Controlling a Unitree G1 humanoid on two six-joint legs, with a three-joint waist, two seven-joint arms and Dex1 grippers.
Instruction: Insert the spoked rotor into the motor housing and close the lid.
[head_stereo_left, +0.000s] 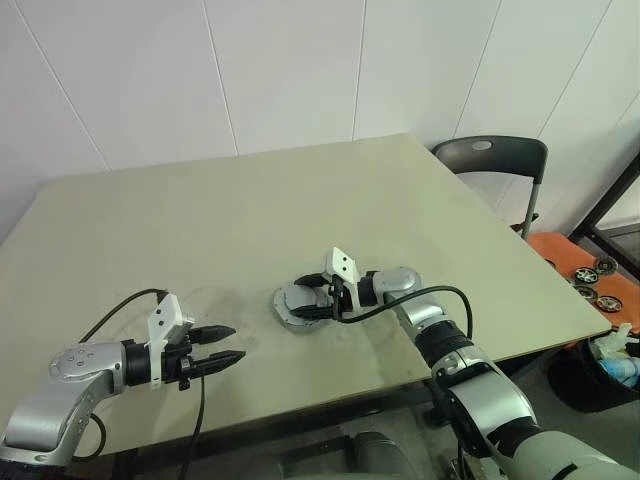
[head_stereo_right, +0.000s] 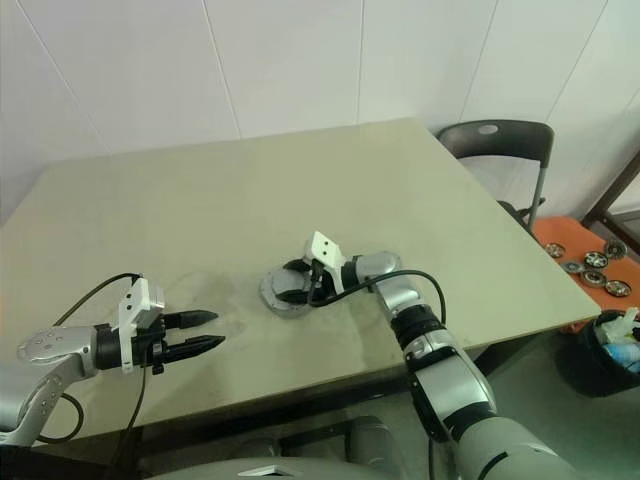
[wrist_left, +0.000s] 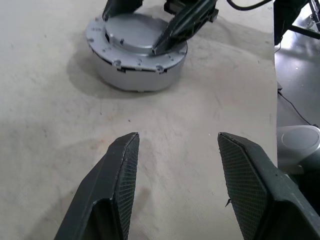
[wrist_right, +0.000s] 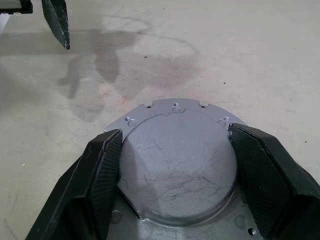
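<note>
Evidently scratched grey round lid (wrist_right: 177, 167) caps silvery housing (wrist_left: 135, 75).

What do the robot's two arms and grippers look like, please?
Both arms are silver-grey with rounded metallic shells and black joint bands. Each ends in a gripper with two black, tapered, pointed fingers whose inner faces carry a fine cross-hatched texture. The left gripper and the right gripper each bear a white boxy block on the wrist, and a black cable loops loosely from each wrist.
</note>
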